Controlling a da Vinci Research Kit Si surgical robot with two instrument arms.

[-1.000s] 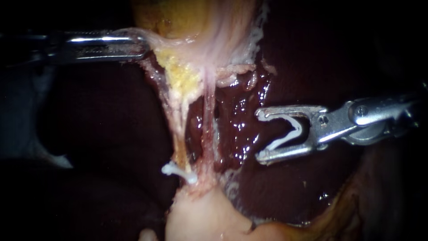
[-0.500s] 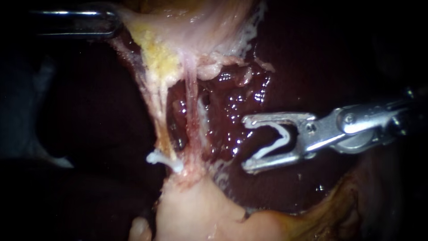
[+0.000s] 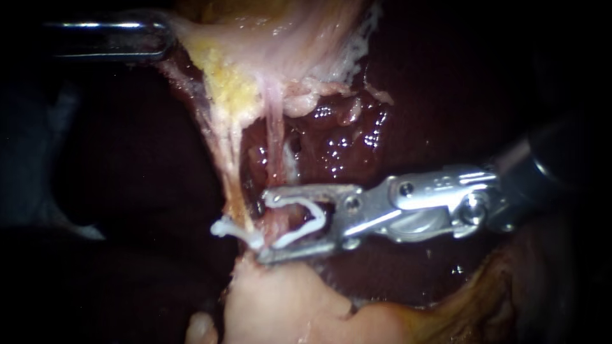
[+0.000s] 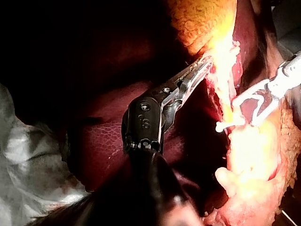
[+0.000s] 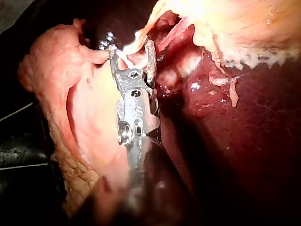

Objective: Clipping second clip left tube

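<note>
Two roles: left instrument clamps tissue, tensioning tube; right instrument, jaws wide, holds unclosed clip just beside it.

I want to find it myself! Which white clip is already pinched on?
Start at the big pale pink lump of tissue low in the endoscope view and go to its top, where a yellowish stretched strand comes down. The small flat white clip crosses that strand there. Unlike the open V-shaped white clip inside the silver right instrument, it is squeezed flat and pokes out sideways.
</note>
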